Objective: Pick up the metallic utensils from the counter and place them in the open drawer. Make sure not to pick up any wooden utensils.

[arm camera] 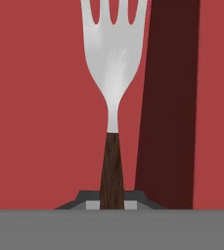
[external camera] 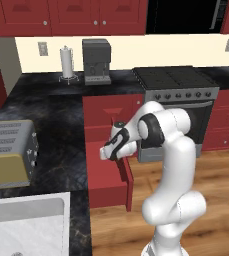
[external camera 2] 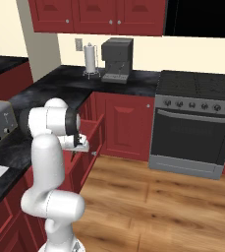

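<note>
Gripping a small silver fork (arm camera: 114, 63) by its dark brown wooden handle, the two-finger gripper (arm camera: 112, 205) has its dark tips pressed together on that handle, as the hand view shows; the four thin tines point away from the hand, toward the top of that view. Behind the fork lies a flat red surface, crossed by a broad darker red band to the right of the tines; which part of the cabinetry this is cannot be told from that view.

From the left base view, the white arm with dark joints bends forward and down, and its gripper (external camera: 107, 152) hangs over the wide, shallow, dark red open drawer (external camera: 106, 175), near the drawer's right wall. From the right base view, the same gripper (external camera 2: 82, 145) is over the open drawer (external camera 2: 90, 135), which stands pulled out from the red cabinet front under the glossy black stone counter (external camera 2: 45, 93).

On the counter (external camera: 61, 115), well apart from the drawer, stand a silver and tan toaster (external camera: 8, 152) at the left, a white paper-towel roll on a wire stand (external camera: 67, 64) and a dark grey coffee machine (external camera: 96, 61) against the cream wall. A white sink basin (external camera: 26, 225) occupies the near left corner, and a grey oven with black burners (external camera: 178, 95) stands to the right of the drawer.
</note>
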